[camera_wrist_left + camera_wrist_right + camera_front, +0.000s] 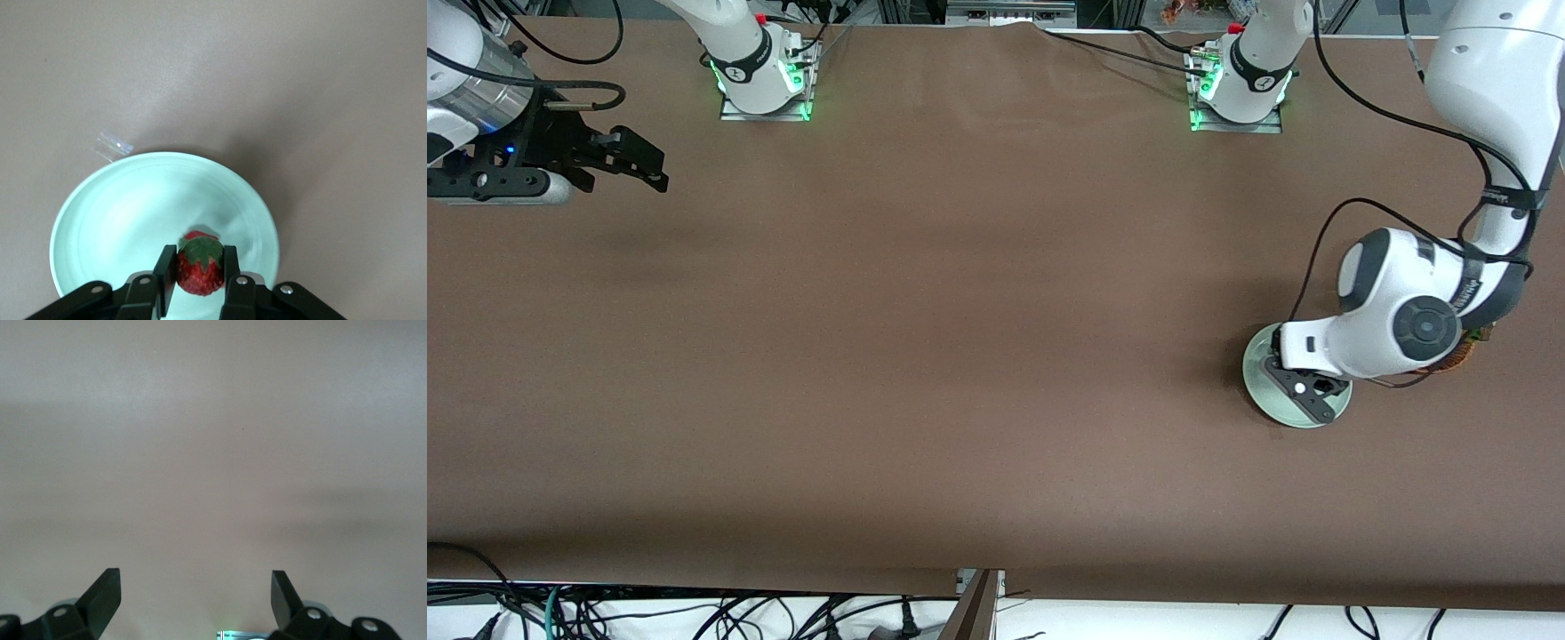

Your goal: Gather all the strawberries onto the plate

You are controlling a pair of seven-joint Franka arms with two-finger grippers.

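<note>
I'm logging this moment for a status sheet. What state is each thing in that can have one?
left claw: shut on a strawberry, held over the plate.
strawberry: gripped between the fingers, green cap facing the wrist camera, not yet released.
plate: flat on the table at the left arm's end; no loose berry shows on its visible part.
right claw: open, holding nothing, waiting over bare table at the right arm's end.

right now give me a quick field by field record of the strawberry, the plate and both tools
left tool: over the plate, shut on a strawberry
strawberry: red, green cap, held between the fingers above the plate
plate: pale mint green, toward the left arm's end of the table, no berry seen lying in it
right tool: open, holding nothing, waiting over bare table at the right arm's end
other strawberries: none in view
</note>
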